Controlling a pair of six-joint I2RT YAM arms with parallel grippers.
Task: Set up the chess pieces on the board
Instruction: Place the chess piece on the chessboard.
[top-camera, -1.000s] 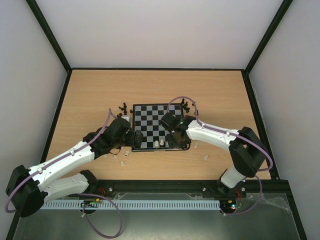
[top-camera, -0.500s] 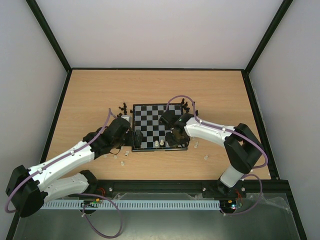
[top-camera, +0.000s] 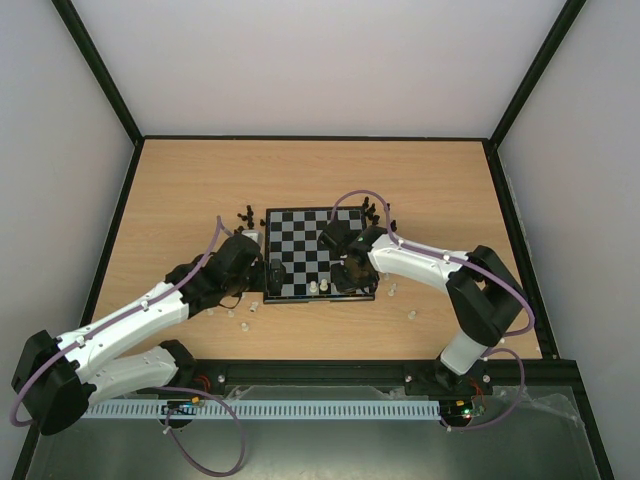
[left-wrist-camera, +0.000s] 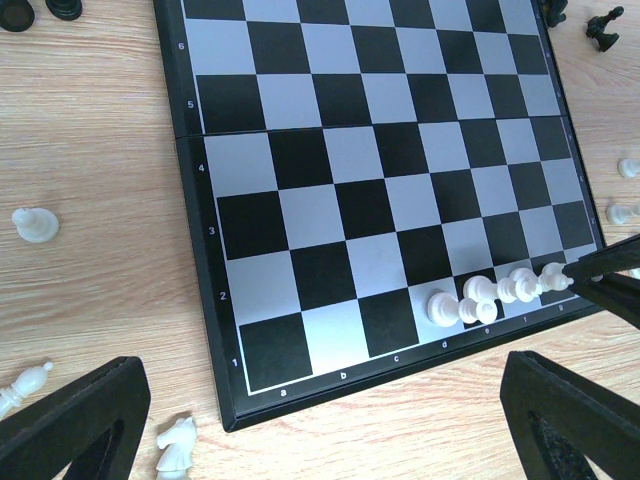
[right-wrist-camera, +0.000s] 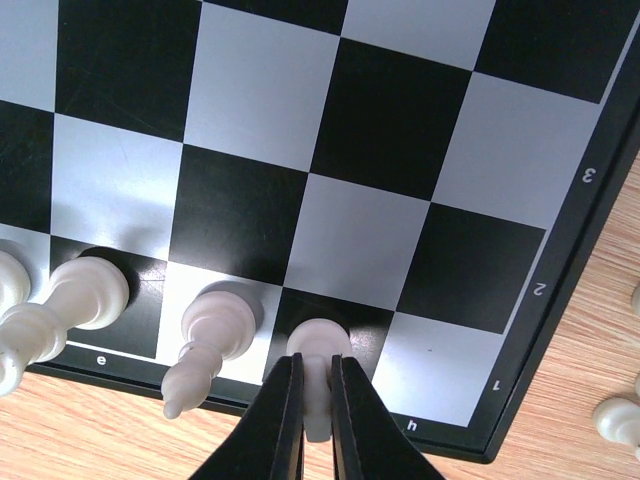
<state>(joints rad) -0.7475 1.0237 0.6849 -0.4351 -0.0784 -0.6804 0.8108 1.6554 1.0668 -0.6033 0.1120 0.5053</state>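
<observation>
Counter (top-camera: 180, 190): pale wood-grain top, edged by a black frame (top-camera: 310, 137), with plain white walls (top-camera: 320, 70) behind.
Board (top-camera: 300, 235): lies flat on the counter between the two arms. Its near edge is under the right gripper and its near corner is by the left gripper.
Right gripper (right-wrist-camera: 317, 368): closed, pointing down, with both fingers pinched on the head of a cream piece (right-wrist-camera: 318, 342).
Cream piece: upright directly below the right gripper, over the dark square in the board's edge row, one square in from the corner marked h. Whether its base rests fully on the square cannot be told.
Cream row (right-wrist-camera: 205, 335): at least three more cream pieces stand in that same edge row, to the left of the right gripper. The nearest is on the adjoining pale square, just beside the left finger but apart from it.
Left gripper (left-wrist-camera: 325, 405): jaws spread wide with nothing between them. The board's near corner lies below the gap.
Loose cream pieces (left-wrist-camera: 35, 225): on the bare counter off the board, ahead and left of the left gripper. A knight (left-wrist-camera: 175, 445) is just inside its left finger. Others lie to the right of the right gripper.
Black pieces (top-camera: 243, 215): two clusters on the counter well beyond both grippers, by the board's far corners.
</observation>
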